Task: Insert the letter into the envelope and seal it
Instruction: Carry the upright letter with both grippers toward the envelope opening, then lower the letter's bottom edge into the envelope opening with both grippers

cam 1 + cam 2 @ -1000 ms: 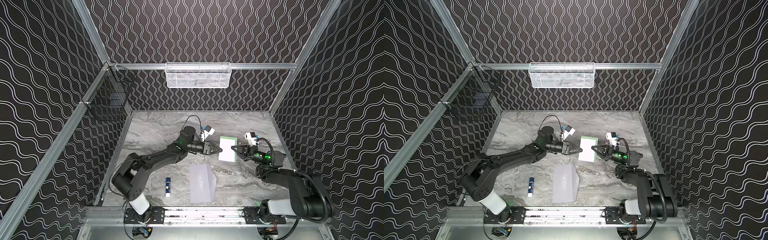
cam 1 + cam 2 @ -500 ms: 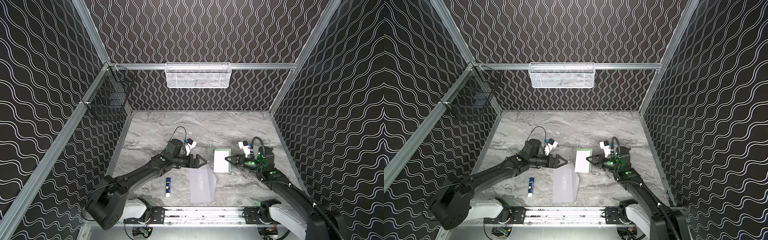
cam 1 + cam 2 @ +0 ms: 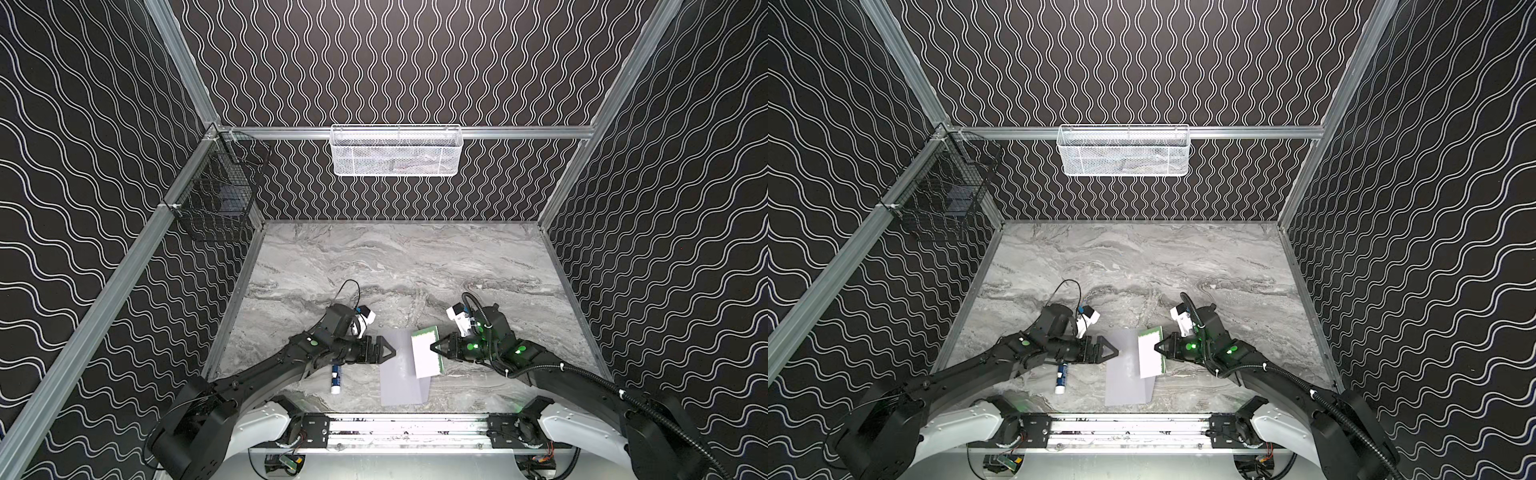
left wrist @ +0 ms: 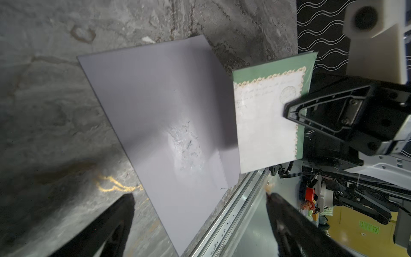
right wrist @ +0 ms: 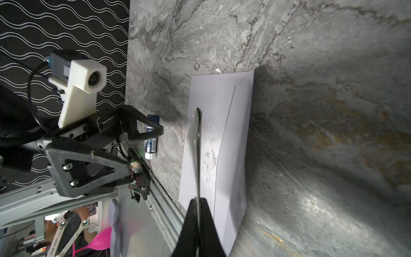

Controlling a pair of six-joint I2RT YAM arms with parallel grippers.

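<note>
Currently the right gripper [image 3: 433, 348] is pinched on the letter [image 3: 423, 354], holding it up on edge over the right side of the envelope [image 3: 400, 384]. The envelope lies flat on the table [image 3: 374, 270]. The left gripper [image 3: 390, 352] is spread wide and empty at the envelope's left edge. A glue stick [image 3: 336, 377] lies left of the envelope.

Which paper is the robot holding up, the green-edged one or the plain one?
The green-edged letter: the right gripper pinches its edge and holds it off the table. The plain envelope lies flat, ungripped.
</note>
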